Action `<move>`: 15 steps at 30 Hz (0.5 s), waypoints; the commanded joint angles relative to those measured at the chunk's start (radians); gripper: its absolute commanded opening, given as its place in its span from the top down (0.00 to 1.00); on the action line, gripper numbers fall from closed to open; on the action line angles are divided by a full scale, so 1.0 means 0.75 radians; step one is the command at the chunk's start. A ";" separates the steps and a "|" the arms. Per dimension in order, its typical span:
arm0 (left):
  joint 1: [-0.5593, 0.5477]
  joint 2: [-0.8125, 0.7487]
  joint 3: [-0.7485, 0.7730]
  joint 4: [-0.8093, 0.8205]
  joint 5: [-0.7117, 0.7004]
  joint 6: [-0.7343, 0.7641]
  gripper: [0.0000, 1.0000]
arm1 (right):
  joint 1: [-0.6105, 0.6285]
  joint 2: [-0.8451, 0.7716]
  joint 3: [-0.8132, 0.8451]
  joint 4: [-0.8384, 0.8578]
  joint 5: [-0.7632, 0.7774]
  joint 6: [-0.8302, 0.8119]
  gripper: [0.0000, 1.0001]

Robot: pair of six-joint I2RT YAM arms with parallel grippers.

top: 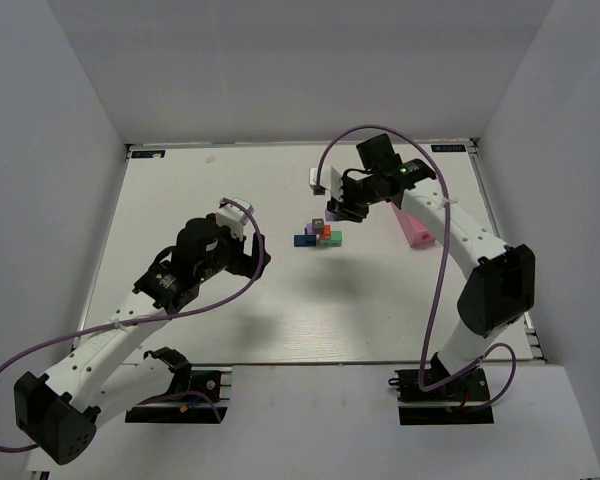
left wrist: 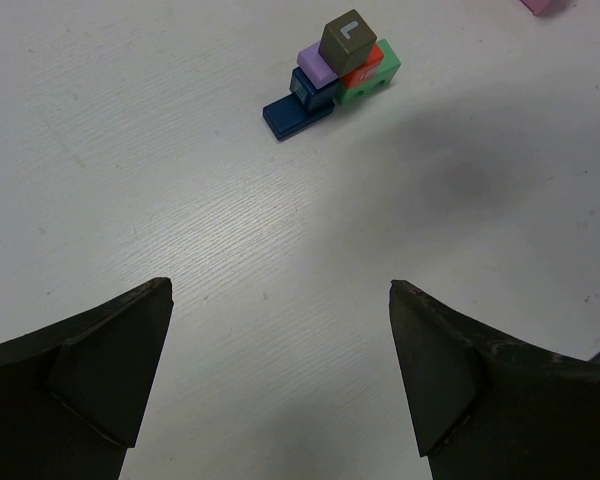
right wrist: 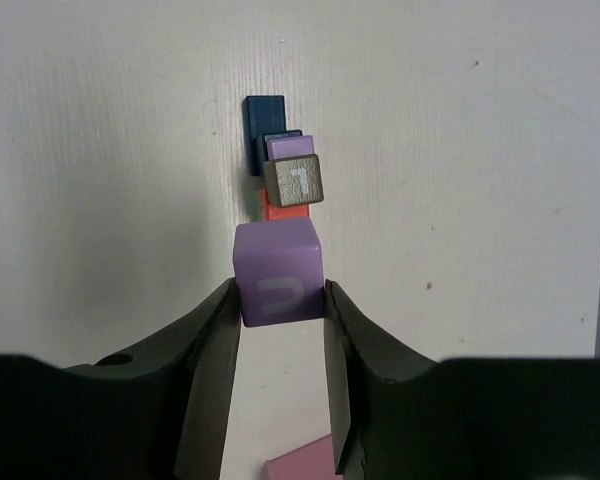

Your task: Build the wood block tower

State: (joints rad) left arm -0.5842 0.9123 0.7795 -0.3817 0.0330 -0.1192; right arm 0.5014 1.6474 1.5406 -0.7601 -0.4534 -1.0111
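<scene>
Part-built tower of small painted wooden blocks (top: 322,235), mid-worktop (top: 200,190); flat dark blue wooden slab (left wrist: 292,115) at base, brown lettered wooden cube (left wrist: 347,40) on top. Just short of it: purple wooden cube w/ white mark (right wrist: 277,272), pinched between right jaws, apparently off the surface. Tower straight ahead of those jaws, its long axis along approach line. Right arm nearer. Left jaws wide apart, empty, well back. Pink block (top: 415,228) off to right.

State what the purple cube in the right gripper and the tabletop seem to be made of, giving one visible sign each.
Purple cube: probably painted wood, matte, with opaque colour, crisp edges and a white printed mark. Tabletop: looks like white-coated board, faint streaky grain showing; core unknown.
</scene>
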 commanded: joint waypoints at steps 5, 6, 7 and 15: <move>0.006 -0.032 0.000 0.012 0.001 0.024 0.00 | 0.033 0.208 0.293 -0.152 0.069 0.082 0.88; 0.006 -0.032 0.000 0.012 0.001 0.024 0.00 | 0.037 0.227 0.342 -0.162 0.069 0.072 0.88; 0.006 -0.032 0.000 0.012 0.001 0.024 0.00 | 0.041 0.245 0.371 -0.199 0.079 0.066 0.88; 0.006 -0.032 0.000 0.012 0.013 0.024 0.00 | 0.068 0.438 0.597 -0.357 0.142 0.039 0.88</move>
State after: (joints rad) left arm -0.5842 0.9123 0.7795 -0.3817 0.0341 -0.1112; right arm 0.5392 1.9430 1.9320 -0.9463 -0.3676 -0.9760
